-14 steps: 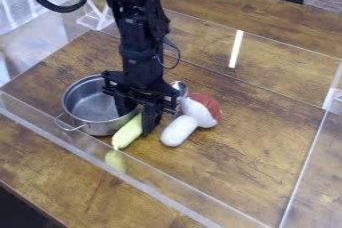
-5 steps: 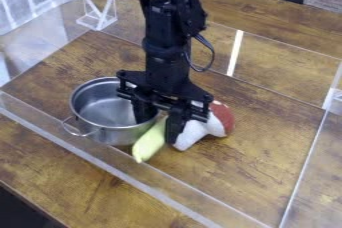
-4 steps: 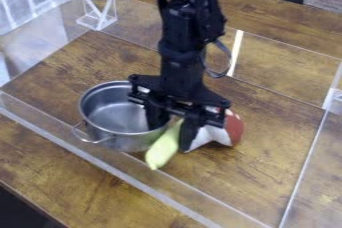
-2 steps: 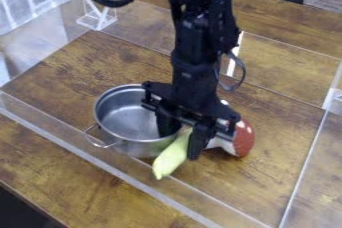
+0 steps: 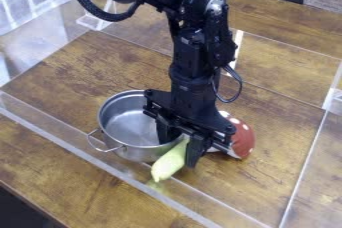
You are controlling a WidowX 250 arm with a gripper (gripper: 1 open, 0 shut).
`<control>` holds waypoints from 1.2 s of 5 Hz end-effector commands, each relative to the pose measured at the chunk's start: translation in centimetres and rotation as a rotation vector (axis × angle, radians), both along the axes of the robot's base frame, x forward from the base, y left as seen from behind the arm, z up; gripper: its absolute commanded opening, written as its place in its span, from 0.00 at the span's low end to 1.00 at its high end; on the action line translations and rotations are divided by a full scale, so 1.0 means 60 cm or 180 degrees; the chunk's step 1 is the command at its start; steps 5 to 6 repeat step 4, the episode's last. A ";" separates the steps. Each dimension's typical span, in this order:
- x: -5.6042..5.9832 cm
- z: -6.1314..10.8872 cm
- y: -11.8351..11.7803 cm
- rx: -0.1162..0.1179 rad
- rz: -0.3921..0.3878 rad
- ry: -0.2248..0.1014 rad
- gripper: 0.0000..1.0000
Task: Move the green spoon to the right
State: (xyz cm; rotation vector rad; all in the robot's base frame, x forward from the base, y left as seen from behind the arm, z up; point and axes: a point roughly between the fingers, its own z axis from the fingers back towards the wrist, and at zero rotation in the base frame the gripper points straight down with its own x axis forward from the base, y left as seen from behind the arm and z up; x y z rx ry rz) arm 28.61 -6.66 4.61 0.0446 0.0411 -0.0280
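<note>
The arm reaches down from the far side, its gripper [image 5: 182, 142] pointing straight at the wooden table [image 5: 67, 82]. The jaws stand partly closed around the upper end of the green spoon [image 5: 171, 159], which hangs tilted, its lower tip close to the table surface or perhaps just resting on it; the view is too coarse to say which. The spoon sits just right of the steel pot [image 5: 127, 130], its upper part close against the pot's near-right rim, and just left of the mushroom [image 5: 241, 140], whose red-brown cap shows behind the fingers. A clear acrylic wall [image 5: 305, 187] rings the work area.

The step in hand appears to be the carry: the spoon is gripped and sits near the middle of the table, with bare wood to the right of it. Judging from this, the next move calls for travelling rightward while clearing the mushroom, which lies directly in that path, either by lifting over it or passing on its near side, then setting the spoon down before the right wall and opening the jaws.
</note>
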 end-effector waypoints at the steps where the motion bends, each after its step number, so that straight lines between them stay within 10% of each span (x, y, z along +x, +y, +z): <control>1: 0.001 0.007 -0.010 0.0041 -0.0036 -0.0021 0.00; 6: -0.005 0.014 0.051 0.0118 0.0108 0.0027 0.00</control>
